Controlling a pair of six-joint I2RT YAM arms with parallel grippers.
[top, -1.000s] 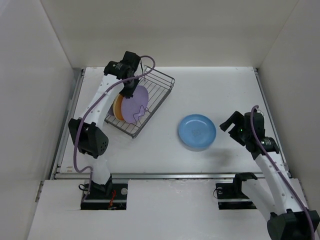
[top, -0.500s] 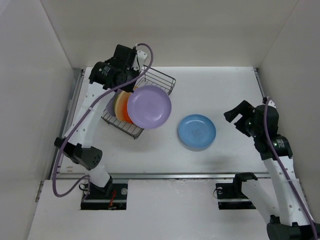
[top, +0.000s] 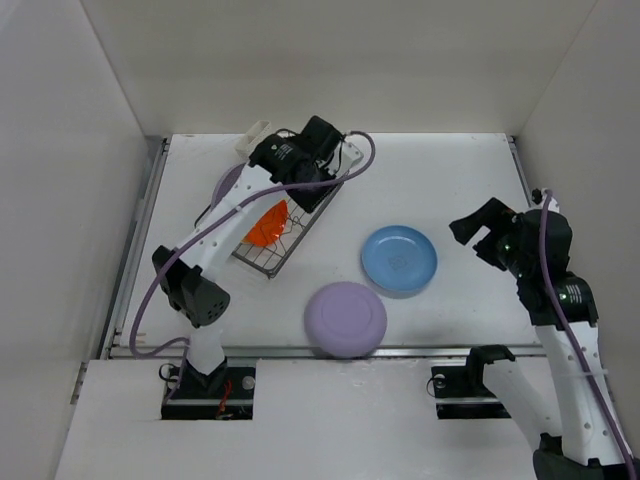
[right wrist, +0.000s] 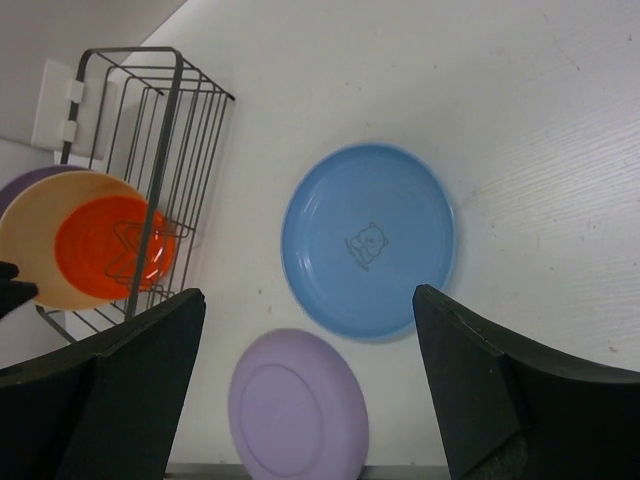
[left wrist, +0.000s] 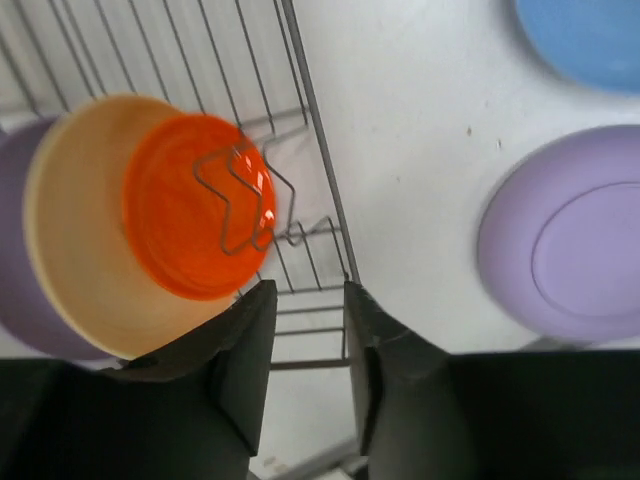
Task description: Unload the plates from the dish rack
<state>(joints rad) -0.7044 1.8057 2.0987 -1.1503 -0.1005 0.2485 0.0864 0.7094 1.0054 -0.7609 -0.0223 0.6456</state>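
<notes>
Left fingers (left wrist: 240, 370), matt black and blocky, stand a narrow gap apart and grip nothing. They hang above the rack (left wrist: 316, 140) (right wrist: 166, 130), whose rim wire shows through the gap. Right fingers (right wrist: 500, 390), the same dull black, are spread wide and empty, up by the right edge of the worktop (top: 450, 180).

The rack is a dark wire basket of thin straight rods with a bent zigzag divider. It sits askew toward the far left corner, and a cream plastic piece (top: 252, 135) sticks out at its far corner. Three plates lean in it, overlapping. A glossy orange plate (left wrist: 195, 205) is in front with a tan plate (left wrist: 75, 240) behind it. A purple plate (top: 228, 182) stands at the back, and only a sliver of it shows. From above, the left arm covers much of the rack, and its fingers cannot be made out there.

Two plates rest on the white, faintly scuffed worktop, apart from each other. A blue plate (top: 399, 260) is about mid-worktop, right of the rack. It is smooth and round, with a raised rim and a small line drawing at its centre. A lavender plate (top: 345, 318) lies close to the near edge, with a ring moulded in its middle. It looks face down. The left wrist view crops both.
</notes>
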